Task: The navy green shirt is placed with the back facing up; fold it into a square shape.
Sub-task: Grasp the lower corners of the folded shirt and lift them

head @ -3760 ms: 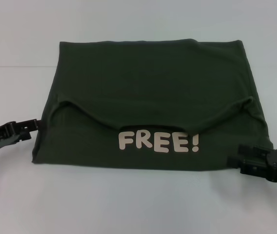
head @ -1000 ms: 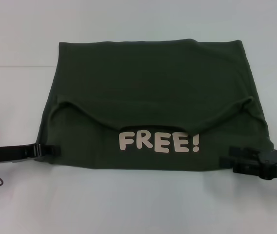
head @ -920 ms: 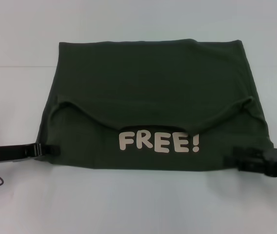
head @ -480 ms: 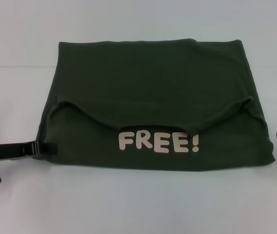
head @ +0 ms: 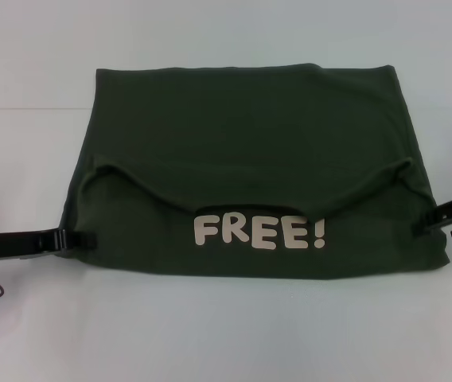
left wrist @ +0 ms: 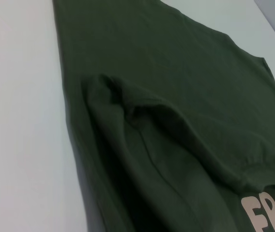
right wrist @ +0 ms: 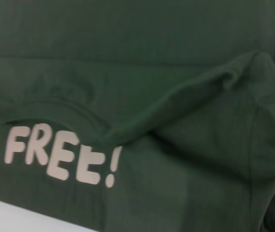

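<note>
- We see the navy green shirt (head: 242, 143) as soft, matt knit cloth, its cream lettering (head: 258, 231) flat and smooth.
- We note a smooth, matt white table (head: 210, 334).
- We find both grippers' fingers matt black.

Soft, even light is falling from overhead and is washing the white table (head: 226, 334) to a pale bluish tone, with no glare showing on it. The navy green shirt (head: 250, 143) is casting only a thin, faint shadow along its near edge, while darker shading is gathering under the folded flap above the "FREE!" lettering (head: 259, 231). In both wrist views the fabric is looking slightly soft, and the lettering nearest the left wrist camera is blurring.
</note>
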### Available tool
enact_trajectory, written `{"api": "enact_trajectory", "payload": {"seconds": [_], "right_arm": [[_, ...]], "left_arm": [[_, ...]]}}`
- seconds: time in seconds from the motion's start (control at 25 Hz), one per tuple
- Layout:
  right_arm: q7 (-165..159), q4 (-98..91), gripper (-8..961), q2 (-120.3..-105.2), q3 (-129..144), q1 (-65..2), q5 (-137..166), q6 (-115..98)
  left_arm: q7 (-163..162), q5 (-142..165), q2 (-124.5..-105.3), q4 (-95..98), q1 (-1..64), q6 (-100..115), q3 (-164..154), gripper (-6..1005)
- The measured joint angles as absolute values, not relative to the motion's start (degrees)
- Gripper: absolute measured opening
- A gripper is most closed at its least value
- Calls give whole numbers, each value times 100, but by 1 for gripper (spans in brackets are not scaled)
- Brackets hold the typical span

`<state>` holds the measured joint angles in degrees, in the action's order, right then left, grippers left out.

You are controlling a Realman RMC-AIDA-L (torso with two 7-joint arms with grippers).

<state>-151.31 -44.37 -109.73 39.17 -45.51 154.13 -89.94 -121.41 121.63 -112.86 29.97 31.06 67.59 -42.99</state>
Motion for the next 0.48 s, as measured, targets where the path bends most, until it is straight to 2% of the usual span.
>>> {"api": "enact_trajectory", "payload": {"seconds": [0.32, 0.48], "right_arm": [[-15051, -4092, 883, -10998, 4015, -4476, 15397, -8491], [-15029, -4074, 882, -11071, 4017, -4457, 15391, -8360]], "left_arm": [[-12146, 12135, -11284, 2997, 3098, 6786, -4297, 32], [-12147, 12144, -11291, 2996, 3106, 6790, -4297, 32]]}}
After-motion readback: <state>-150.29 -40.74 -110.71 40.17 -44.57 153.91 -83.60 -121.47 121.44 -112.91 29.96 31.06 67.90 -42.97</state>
